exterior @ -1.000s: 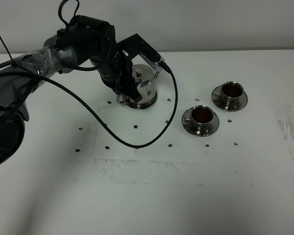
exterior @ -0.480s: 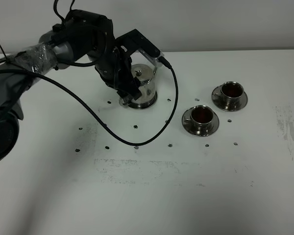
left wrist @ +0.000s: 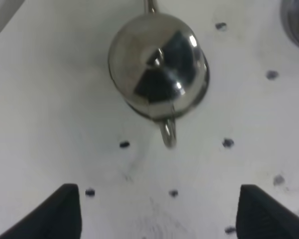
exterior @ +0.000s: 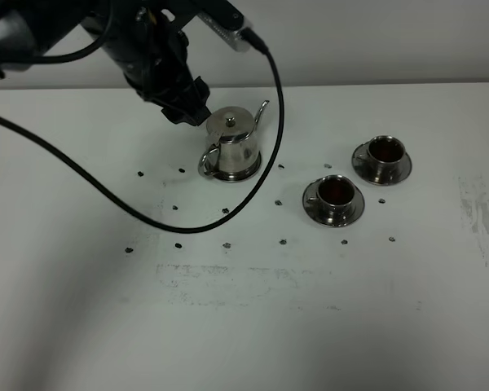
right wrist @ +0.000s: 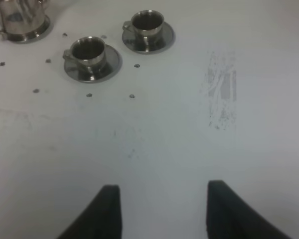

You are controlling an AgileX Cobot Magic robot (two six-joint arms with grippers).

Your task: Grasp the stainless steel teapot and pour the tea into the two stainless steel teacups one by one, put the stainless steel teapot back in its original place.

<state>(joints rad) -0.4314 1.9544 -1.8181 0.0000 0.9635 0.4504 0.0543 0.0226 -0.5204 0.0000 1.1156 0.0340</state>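
Below left pincer (left wrist: pixel 157 211), spread and empty: teapot (exterior: pixel 232 145) back on its base, cups (exterior: pixel 335 191) filled. Task looks done; next, retreat clear.

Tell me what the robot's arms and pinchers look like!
The left arm is chunky, black and dark grey. A long black cable hangs from it and loops over the white table. The left gripper has dark, wedge-shaped fingers. The right gripper has dark, pointed ones too.
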